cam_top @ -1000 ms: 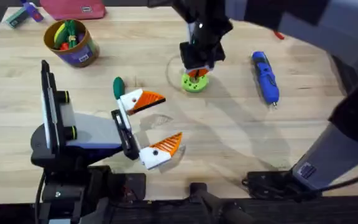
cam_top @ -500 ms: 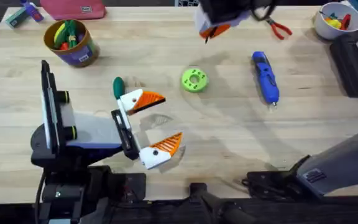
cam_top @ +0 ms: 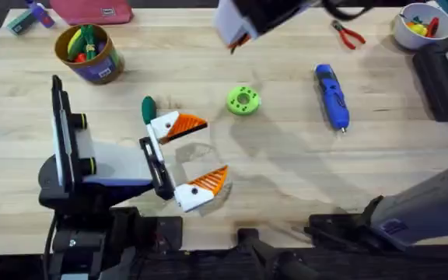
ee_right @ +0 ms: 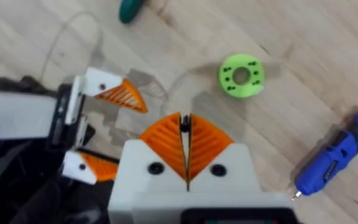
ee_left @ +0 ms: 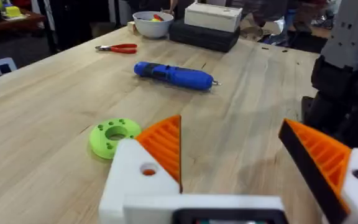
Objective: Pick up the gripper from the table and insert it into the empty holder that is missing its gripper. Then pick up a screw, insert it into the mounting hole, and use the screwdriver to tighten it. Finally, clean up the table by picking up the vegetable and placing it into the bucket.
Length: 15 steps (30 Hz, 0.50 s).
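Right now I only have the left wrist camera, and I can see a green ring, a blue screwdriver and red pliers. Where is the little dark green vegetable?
Observer: The vegetable lies on the table right beside the white block of one of the left arm's jaws, on the side away from the ring.
Operator: And the bucket it goes into?
Observer: The bucket stands near the table's far left corner, beyond the vegetable.
Operator: What are the right arm's jaws doing?
Observer: The right arm hangs above the far middle of the table with its jaws pressed together.
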Each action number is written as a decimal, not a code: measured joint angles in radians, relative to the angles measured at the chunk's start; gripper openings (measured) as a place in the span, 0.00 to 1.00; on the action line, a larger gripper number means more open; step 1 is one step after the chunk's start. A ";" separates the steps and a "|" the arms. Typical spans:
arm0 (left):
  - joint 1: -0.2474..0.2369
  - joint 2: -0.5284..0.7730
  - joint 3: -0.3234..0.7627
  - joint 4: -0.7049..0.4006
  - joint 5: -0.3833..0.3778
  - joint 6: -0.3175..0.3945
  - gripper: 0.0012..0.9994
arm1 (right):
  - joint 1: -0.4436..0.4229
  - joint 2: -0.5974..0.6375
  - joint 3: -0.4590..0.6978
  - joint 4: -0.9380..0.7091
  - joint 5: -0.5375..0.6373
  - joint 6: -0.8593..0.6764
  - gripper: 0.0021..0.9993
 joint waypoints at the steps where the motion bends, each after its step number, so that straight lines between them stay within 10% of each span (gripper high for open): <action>1: 0.000 0.000 0.000 0.000 0.000 0.000 0.99 | 0.015 0.000 0.000 0.000 -0.006 -0.007 0.00; 15: 0.000 0.000 0.000 0.000 0.000 0.000 0.99 | 0.132 0.117 0.003 0.020 -0.113 -0.118 0.00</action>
